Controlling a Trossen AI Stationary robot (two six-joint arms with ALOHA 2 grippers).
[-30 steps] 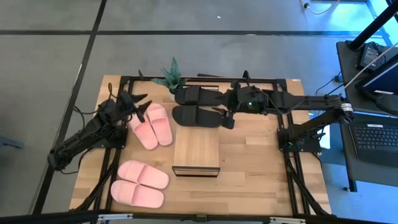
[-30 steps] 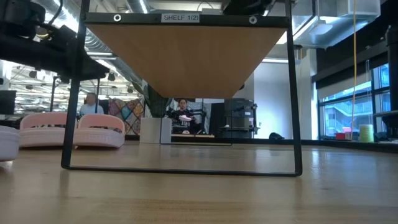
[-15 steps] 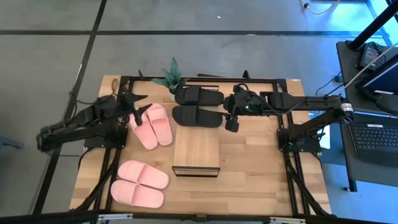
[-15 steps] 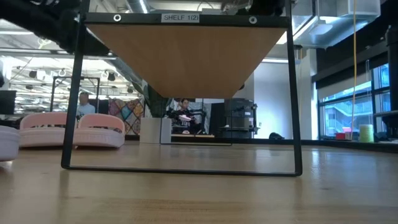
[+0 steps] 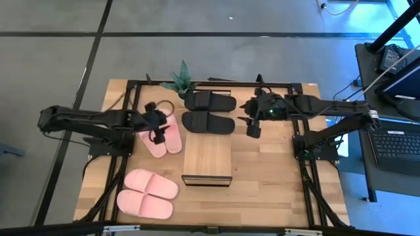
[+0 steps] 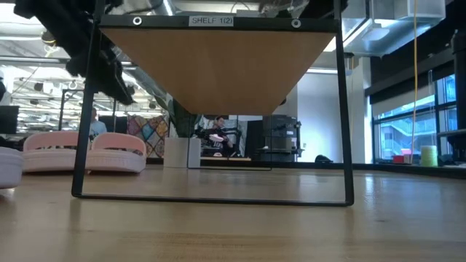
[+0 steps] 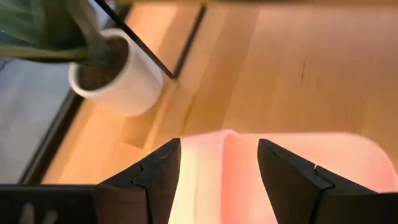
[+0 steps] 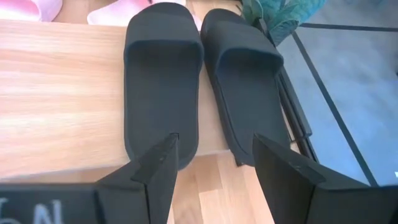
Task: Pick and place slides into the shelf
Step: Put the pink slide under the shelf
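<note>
You will find a potted plant in a white pot at the far edge of the wooden table. A laptop sits right of it. Two people appear in the room beyond.

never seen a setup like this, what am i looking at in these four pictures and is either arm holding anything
This is a two-armed robot at a wooden table. One picture looks straight down from above, one looks level across the tabletop, and two come from cameras on the arms' wrists.

On the table lie a pink pair of slides on the left and another pink pair near the front. In the middle stands a low shelf with a light wood top, a black pair on it. A potted plant sits at the back edge.

The left end effector hovers open over the upper pink pair. The right end effector is open beside the black pair. Neither holds anything.
</note>
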